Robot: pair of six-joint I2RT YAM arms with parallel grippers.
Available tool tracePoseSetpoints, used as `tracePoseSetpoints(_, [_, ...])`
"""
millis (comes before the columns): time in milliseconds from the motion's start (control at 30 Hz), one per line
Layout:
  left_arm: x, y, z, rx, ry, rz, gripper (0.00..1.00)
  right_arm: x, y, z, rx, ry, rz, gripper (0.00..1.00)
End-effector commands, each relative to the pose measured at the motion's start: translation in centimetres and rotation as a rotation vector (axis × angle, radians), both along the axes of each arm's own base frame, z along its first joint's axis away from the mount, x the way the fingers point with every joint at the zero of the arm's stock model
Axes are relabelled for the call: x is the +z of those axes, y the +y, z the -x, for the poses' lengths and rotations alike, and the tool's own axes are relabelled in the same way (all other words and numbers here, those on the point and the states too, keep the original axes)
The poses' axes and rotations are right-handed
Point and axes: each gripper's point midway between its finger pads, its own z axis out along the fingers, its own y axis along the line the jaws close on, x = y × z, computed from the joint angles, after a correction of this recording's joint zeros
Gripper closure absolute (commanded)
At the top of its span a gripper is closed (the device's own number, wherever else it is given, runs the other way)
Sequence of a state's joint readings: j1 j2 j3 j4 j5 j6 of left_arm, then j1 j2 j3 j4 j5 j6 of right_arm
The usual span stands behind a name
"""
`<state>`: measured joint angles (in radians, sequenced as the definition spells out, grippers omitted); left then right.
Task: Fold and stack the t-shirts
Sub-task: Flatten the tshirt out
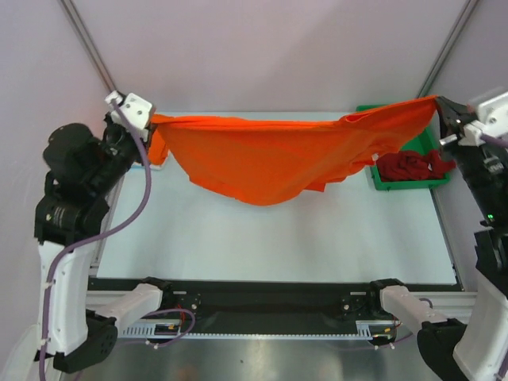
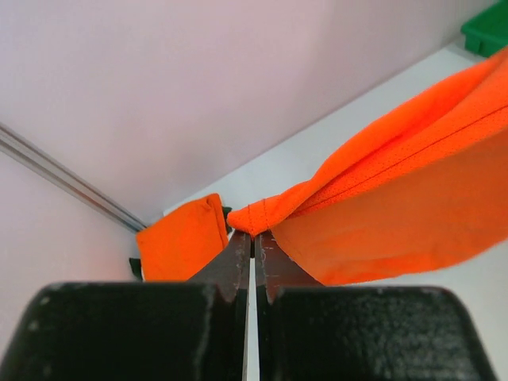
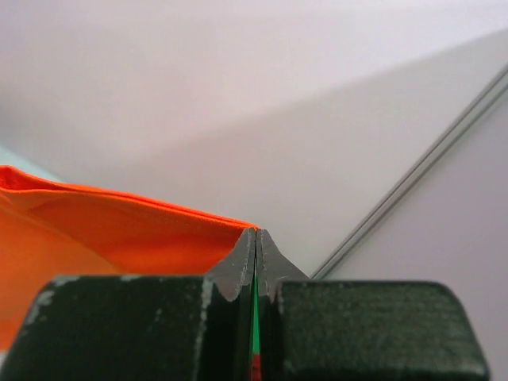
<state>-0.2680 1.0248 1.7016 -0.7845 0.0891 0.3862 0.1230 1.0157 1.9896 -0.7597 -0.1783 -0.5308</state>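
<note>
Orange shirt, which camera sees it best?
The top camera: the whole orange shirt hangs stretched between the left claw and the right claw. The left wrist camera shows only a pinched corner and some cloth; the right wrist camera shows just one edge.

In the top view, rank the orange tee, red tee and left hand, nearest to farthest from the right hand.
1. The orange tee: pinched in the right hand.
2. The red tee: in the tray, right side.
3. The left hand: far left.
</note>
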Motion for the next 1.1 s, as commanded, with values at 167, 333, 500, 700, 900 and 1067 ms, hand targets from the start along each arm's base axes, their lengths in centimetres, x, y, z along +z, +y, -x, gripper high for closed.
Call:
tracePoseSetpoints(167, [3.3, 0.8, -0.2, 0.045, -0.088, 0.013, 1.00, 1.6, 0.3, -0.9, 0.026, -0.032, -0.074, 1.00])
tracePoseSetpoints(333, [1.3, 0.6, -2.7, 0.066, -0.031, -0.006, 1.00, -0.2, 0.7, -4.8, 0.028, 0.017, -0.072, 1.00])
tracePoseSetpoints(500, [0.6, 0.4, -4.9, 0.085, -0.015, -0.036, 0.99, -0.4, 0.8, -7.8, 0.020, 0.011, -0.064, 1.00])
tracePoseSetpoints(700, [3.1, 0.0, -7.3, 0.101, -0.047, -0.012, 1.00, 1.5, 0.9, -10.1, 0.017, -0.033, -0.075, 1.00])
tracePoseSetpoints(900, [6.5, -0.3, -5.2, 0.060, -0.121, 0.040, 1.00, 4.9, 0.8, -6.7, 0.033, -0.115, -0.077, 1.00])
tracePoseSetpoints(1067, [8.1, 0.5, -0.7, 0.033, -0.192, 0.036, 1.00, 5.4, 0.5, -2.1, 0.034, -0.144, -0.079, 1.00])
